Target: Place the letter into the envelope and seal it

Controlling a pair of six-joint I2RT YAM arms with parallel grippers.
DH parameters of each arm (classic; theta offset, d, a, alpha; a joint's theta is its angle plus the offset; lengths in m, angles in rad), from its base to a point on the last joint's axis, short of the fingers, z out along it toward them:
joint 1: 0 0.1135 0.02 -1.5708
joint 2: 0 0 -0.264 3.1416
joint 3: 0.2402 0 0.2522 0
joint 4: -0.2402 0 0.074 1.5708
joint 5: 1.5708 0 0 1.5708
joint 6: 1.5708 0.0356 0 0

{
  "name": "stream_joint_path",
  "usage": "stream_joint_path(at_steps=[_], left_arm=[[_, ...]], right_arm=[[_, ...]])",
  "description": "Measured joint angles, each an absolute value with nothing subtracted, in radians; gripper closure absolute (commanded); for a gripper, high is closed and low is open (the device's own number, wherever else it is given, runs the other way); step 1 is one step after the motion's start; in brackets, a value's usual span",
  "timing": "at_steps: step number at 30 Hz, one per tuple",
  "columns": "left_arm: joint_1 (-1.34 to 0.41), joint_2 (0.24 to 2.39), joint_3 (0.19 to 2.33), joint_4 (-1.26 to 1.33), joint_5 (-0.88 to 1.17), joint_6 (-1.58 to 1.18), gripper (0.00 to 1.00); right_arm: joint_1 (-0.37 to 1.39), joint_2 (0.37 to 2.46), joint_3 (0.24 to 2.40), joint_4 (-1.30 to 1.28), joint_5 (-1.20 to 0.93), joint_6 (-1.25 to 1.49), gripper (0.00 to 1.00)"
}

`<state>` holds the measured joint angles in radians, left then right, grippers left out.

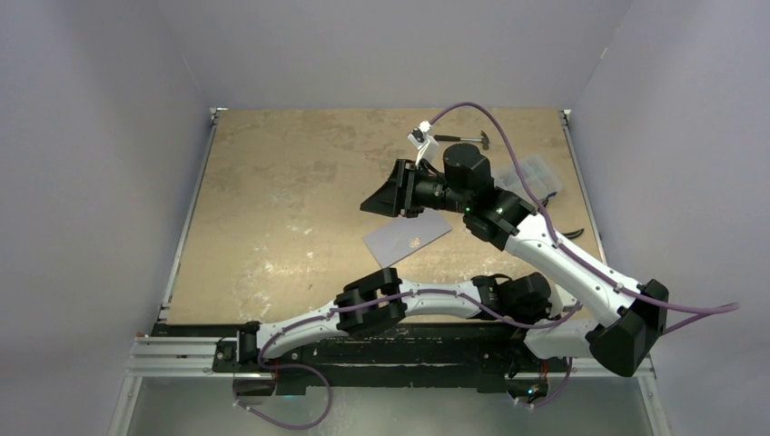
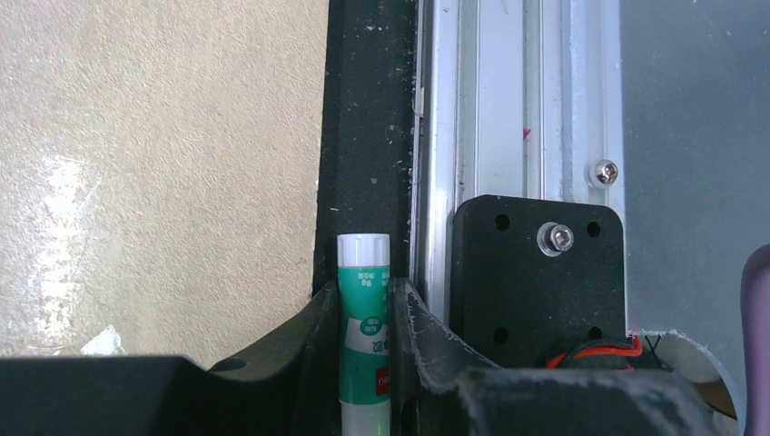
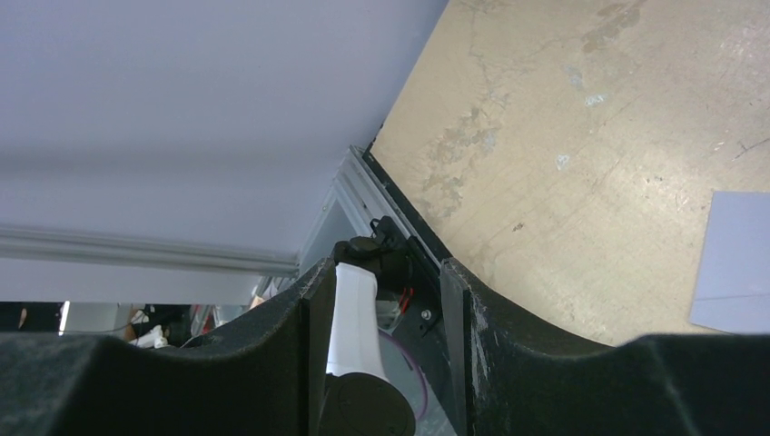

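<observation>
- Grey-blue flat paper envelope (image 1: 407, 238): lies flat on the tan wooden table (image 1: 272, 209), roughly mid-table. Whether its triangular flap is open or shut cannot be told from these views.
- Cream paper letter: not visible in any view. It may be inside the envelope, but this cannot be confirmed.
- Right gripper (image 1: 386, 198): hangs just beyond the envelope's far edge, raised off the table. Its jaws stand moderately apart with nothing between them. The right wrist view shows a corner of the envelope at its right margin.
- Left gripper (image 2: 365, 292): sits on the near side of the envelope, well apart from it, over the aluminium rail (image 2: 490, 109) at the table's near edge. It is clamped on a green-and-white plastic glue stick (image 2: 365, 336), white end pointing away from the wrist.
- Handling judgement, envelope: thin, light and flexible. It probably slides on the smooth table and buckles if pinched mid-panel. Hold it down with a fingertip near one corner, or grip along an edge or the flap tip.
- Handling judgement, glue stick: rigid, light, smooth-walled. A grip on the labelled barrel looks adequate, though side pressure during application could make it slip.
- Risk: an unrestrained envelope may be dragged along by the glue.
</observation>
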<state>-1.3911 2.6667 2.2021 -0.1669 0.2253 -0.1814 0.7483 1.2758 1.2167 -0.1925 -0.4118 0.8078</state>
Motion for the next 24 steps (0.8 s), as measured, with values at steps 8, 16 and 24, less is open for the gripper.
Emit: stream_joint_path(at_steps=[8, 16, 24], left_arm=[[-1.393, 2.656, 2.183, -0.146, 0.231, -0.142, 1.0], [-1.393, 2.613, 2.115, -0.116, 0.208, -0.162, 1.0], [-1.393, 2.585, 2.056, -0.066, 0.184, -0.212, 1.0]], right_arm=[[0.748, 1.276, 1.217, -0.193, -0.411, 0.813, 0.51], [0.755, 1.269, 1.246, -0.195, -0.41, 0.834, 0.5], [0.764, 1.231, 1.301, -0.186, -0.409, 0.855, 0.5]])
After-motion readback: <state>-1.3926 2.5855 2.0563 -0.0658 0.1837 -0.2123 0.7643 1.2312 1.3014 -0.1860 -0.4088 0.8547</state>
